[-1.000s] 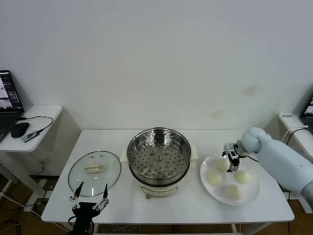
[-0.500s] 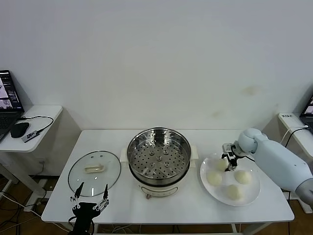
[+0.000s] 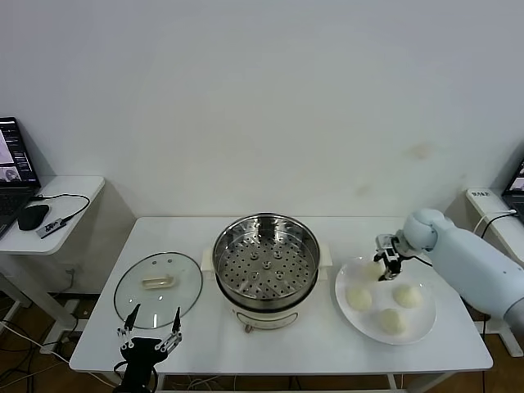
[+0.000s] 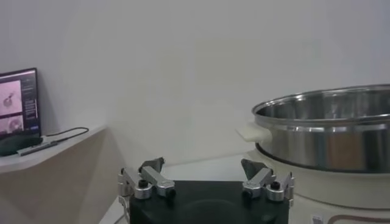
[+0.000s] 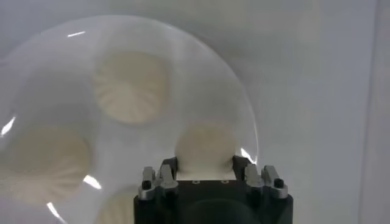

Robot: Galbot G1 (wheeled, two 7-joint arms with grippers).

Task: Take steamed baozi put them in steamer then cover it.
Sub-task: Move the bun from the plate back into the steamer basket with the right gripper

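The steamer [image 3: 266, 260] stands at the table's middle, its perforated tray bare; it also shows in the left wrist view [image 4: 329, 131]. Three steamed baozi [image 3: 358, 297] lie on the white plate [image 3: 424, 326] at the right. My right gripper [image 3: 385, 264] is over the plate's far left part, shut on a fourth baozi [image 5: 205, 145], its jaws pressing both sides of it. The plate [image 5: 201, 58] and another baozi [image 5: 131, 85] show below it. My left gripper [image 3: 150, 332] is open and empty off the table's front left edge, as the left wrist view [image 4: 204, 173] also shows.
The glass lid [image 3: 158, 282] with a white handle lies flat on the table left of the steamer. A side table with a laptop [image 3: 16, 160] and a mouse stands at the far left. A wall is close behind the table.
My right gripper has shifted slightly up and away over the plate's far left part, with the baozi between its jaws. The left arm has not moved.
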